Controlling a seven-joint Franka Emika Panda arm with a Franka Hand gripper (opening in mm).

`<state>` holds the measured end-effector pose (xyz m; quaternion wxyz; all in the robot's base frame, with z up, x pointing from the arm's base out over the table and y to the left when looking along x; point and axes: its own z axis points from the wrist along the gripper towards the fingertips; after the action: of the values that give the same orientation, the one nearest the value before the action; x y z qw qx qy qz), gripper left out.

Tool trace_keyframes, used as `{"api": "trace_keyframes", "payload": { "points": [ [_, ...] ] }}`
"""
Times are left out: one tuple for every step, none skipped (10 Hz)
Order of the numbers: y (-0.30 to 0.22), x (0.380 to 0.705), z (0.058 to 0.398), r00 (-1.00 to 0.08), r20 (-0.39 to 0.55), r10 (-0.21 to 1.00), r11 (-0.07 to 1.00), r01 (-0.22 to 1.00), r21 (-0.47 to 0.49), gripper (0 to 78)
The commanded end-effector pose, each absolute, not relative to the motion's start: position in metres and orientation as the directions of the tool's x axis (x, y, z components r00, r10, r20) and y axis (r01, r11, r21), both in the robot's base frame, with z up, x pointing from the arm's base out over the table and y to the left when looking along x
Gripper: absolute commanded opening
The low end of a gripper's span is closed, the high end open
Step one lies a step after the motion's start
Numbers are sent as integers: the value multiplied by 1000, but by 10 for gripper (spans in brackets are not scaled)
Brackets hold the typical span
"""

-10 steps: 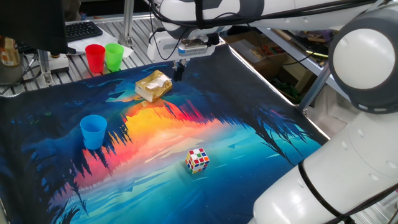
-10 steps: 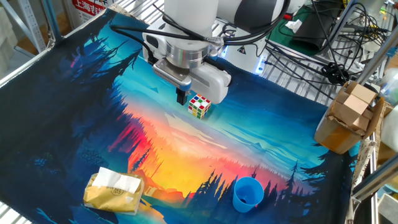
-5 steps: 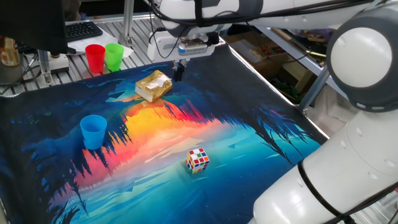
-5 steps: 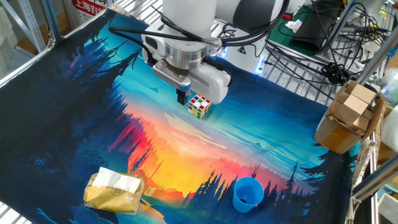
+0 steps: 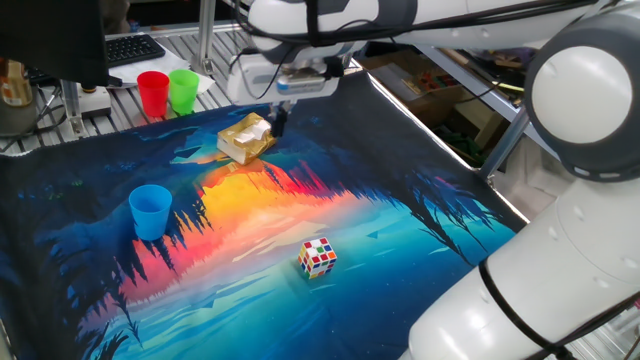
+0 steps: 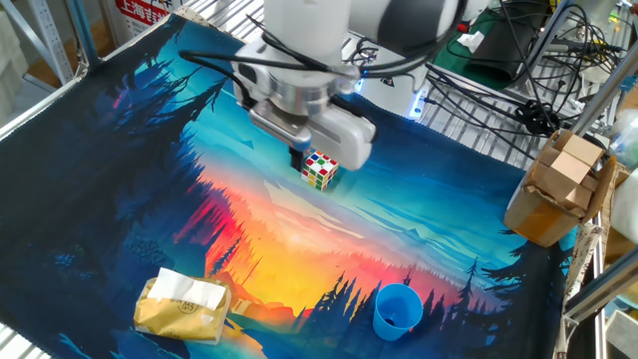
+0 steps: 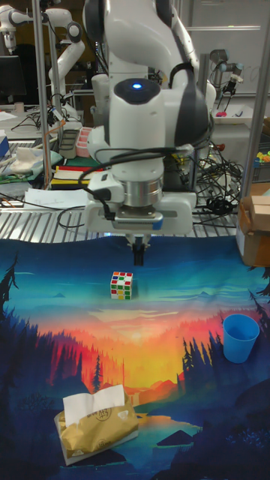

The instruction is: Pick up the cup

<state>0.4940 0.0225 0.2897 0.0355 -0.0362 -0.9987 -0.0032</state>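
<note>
Two cups, the red cup and the green cup, show only in one fixed view, side by side past the mat's far edge. The other fixed view alone looks down into the cup, which looks empty. It stands upright on the desk, well apart from the pincer. The pincer hangs above the mat, its tips pressed together on nothing. The puzzle cube sits near it.

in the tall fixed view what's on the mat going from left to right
Tissue pack → puzzle cube → light-blue cup. The gripper hangs above the mat just right of the cube, holding nothing.
</note>
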Motion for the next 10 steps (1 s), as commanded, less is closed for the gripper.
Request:
{"api": "trace_keyframes", "payload": {
  "points": [
    [51,484,277,-989,63,132,991,133,11,0],
    [54,483,276,-988,65,140,990,141,11,0],
    [56,482,275,-987,67,147,989,148,12,0],
    [58,481,274,-985,69,157,987,158,12,0],
    [62,480,272,-983,72,170,985,171,11,0],
    [65,478,272,-981,77,180,983,182,8,0],
    [67,477,271,-980,80,181,983,182,7,0],
    [70,476,270,-981,81,179,984,180,7,0],
    [73,474,268,-981,81,175,984,176,7,0],
    [78,472,266,-983,80,166,986,167,9,0]
  ]
}}
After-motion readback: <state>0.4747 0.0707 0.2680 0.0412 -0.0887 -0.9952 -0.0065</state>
